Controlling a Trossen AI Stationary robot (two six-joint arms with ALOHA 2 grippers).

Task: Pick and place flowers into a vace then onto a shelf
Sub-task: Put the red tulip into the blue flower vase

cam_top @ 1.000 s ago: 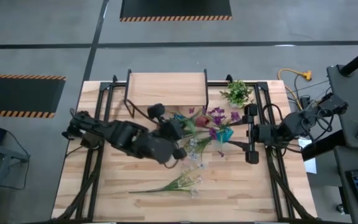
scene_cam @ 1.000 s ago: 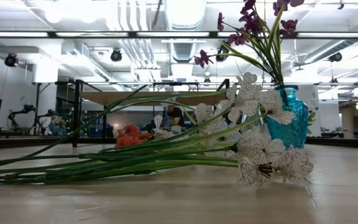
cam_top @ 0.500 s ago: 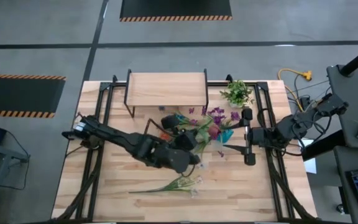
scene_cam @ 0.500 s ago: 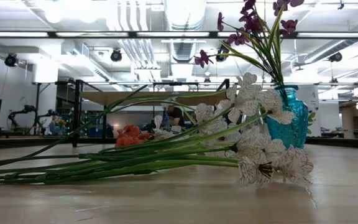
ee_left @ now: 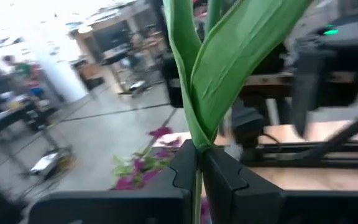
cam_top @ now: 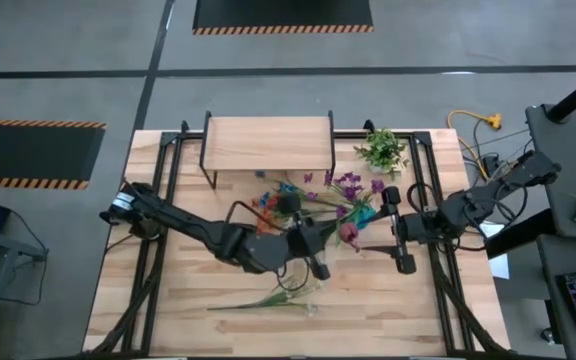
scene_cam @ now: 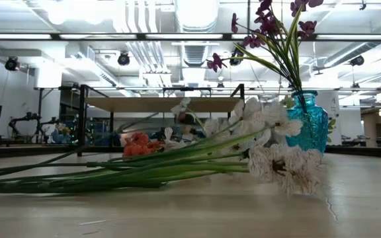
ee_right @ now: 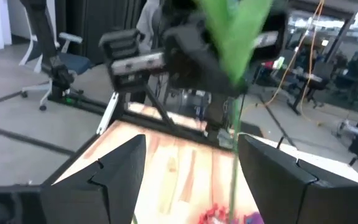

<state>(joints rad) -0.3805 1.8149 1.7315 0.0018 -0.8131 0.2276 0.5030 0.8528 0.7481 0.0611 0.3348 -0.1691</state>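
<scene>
Clearly the left claw (ee_left: 199,171) is clamped on a green stem (ee_left: 219,68) that rises straight up between its fingers, and in the high view it sits just beside the teal vase (cam_top: 361,214), on the side away from the right claw (cam_top: 395,230). That right claw stands part open with the stem between its fingers, just past the vase. More flowers (cam_top: 278,296) lie flat on the table (cam_top: 188,310), well in front of the vase with their stems running across, while the shelf (cam_top: 266,143) stands behind it, and the left arm is placed to pass its stem to the right claw.
</scene>
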